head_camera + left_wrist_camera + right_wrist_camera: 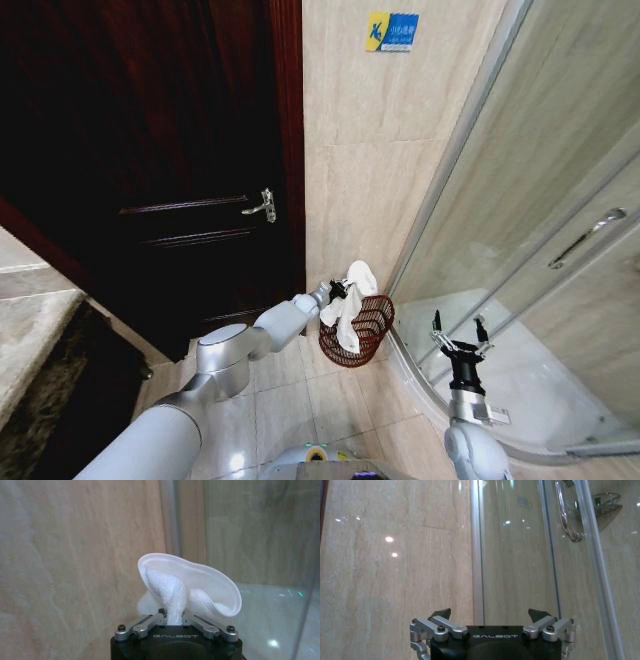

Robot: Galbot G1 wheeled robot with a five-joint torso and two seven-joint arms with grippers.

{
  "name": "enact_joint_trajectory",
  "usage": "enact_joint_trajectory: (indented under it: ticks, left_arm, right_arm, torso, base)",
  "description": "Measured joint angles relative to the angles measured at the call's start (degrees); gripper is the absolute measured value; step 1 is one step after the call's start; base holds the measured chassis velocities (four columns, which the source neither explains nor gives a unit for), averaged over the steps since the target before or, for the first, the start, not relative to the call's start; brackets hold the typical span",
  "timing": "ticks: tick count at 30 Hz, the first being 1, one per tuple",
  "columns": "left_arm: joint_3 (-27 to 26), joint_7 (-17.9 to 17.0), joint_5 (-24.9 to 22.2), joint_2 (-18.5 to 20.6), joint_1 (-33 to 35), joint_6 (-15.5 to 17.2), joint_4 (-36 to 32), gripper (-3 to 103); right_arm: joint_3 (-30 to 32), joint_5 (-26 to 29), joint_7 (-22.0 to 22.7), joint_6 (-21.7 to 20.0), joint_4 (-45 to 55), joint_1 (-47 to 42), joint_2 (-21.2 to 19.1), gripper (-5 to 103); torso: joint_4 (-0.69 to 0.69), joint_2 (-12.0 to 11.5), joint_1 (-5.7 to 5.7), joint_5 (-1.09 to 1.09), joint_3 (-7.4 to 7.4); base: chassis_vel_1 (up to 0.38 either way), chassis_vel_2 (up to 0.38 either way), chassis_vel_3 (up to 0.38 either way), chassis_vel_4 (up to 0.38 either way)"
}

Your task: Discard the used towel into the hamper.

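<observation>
The left tool [343, 291] is clenched on the crumpled white terry towel [352, 296], held just above the rim of the small round reddish-brown wire hamper [366, 334] on the tiled floor by the wall corner. Much cloth hangs toward the near rim, so on release it may drape outside. The right tool [458, 332] waits spread apart near the glass shower door.

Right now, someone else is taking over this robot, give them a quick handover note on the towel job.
Left gripper: shut on the white towel, held over the hamper, which sits on the floor in the corner by the shower glass.
Right gripper: open, empty, parked low near the shower door.
Done: towel brought above the hamper, hanging end against its rim.
Left: release so it drops inside.
</observation>
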Motion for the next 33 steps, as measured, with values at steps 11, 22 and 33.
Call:
enact_joint_trajectory:
  ticks: [11,22,33]
  left_arm:
    - [2.2,-1.4,-0.4,0.0,0.0,1.2,-1.1,2]
    - [0.9,-3.1,-0.4,0.0,0.3,1.2,-1.8,2]
    - [0.4,-0.8,1.1,0.0,0.6,0.9,-1.2,2]
  right_arm:
    - [-0.2,0.4,-0.5,0.9,0.0,-0.8,1.0,100]
    - [0.1,0.8,-0.8,1.3,0.1,-1.1,0.8,100]
    - [0.1,1.0,-0.8,1.3,-0.2,-0.9,0.6,100]
  torso:
    - [0.00,0.0,0.00,0.00,0.00]
    - [0.00,0.0,0.00,0.00,0.00]
    - [0.00,0.2,0.06,0.00,0.07]
  base:
    - [0.000,0.000,0.000,0.000]
    - [0.000,0.000,0.000,0.000]
    - [0.000,0.000,0.000,0.000]
